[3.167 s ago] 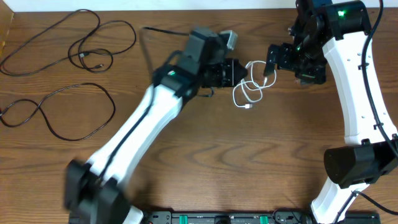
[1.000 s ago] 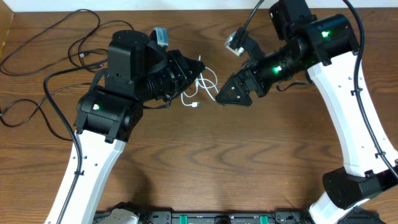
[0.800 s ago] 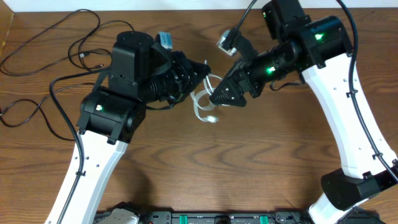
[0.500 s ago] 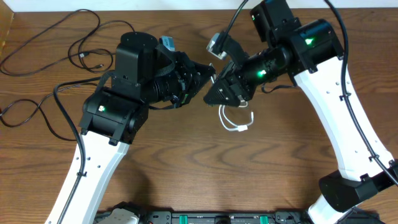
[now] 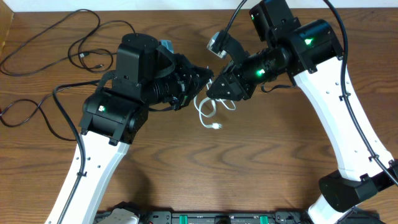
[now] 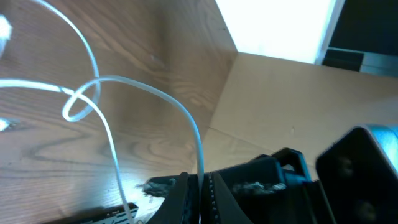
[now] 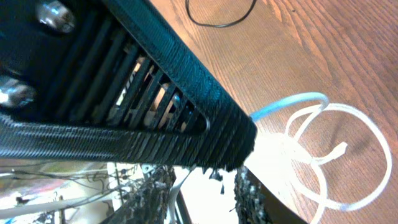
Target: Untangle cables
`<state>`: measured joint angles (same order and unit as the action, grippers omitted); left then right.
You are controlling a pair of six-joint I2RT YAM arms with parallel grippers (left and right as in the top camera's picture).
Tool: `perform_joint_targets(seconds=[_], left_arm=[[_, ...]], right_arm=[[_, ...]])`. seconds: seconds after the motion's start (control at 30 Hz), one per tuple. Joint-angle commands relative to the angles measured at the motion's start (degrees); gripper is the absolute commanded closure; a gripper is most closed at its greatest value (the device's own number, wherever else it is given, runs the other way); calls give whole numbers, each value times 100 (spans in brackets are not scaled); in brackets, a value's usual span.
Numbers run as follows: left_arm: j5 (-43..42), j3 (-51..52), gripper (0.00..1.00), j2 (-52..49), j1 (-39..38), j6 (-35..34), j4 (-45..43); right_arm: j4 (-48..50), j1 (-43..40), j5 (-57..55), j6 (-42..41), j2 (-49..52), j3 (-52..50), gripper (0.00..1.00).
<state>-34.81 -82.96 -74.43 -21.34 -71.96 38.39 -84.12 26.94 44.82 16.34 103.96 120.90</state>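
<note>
The left claw (image 5: 202, 78) is clenched on the thin white cable (image 5: 208, 112), whose loops hang near the middle of the brown wooden counter (image 5: 261, 168). The right claw (image 5: 216, 90) sits just beside that cable, but I cannot tell whether it grips. Two thin black cables (image 5: 83, 57) lie near the counter's far left corner.

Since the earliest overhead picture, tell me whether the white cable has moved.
Yes. The white cable has shifted left, nearer the black cable loops lying at the left, and a little down the picture.
</note>
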Motion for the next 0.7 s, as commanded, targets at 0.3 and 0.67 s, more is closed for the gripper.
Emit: perform_joint_targets(seconds=[0.3,0.67], left_arm=[[249,-26,93,26,-11,94,35],[498,-26,53,26,-11,479,39]], right_arm=[[17,50,-7,-26,-57,81,91],[-7,50,42,-264,-57,81,99]])
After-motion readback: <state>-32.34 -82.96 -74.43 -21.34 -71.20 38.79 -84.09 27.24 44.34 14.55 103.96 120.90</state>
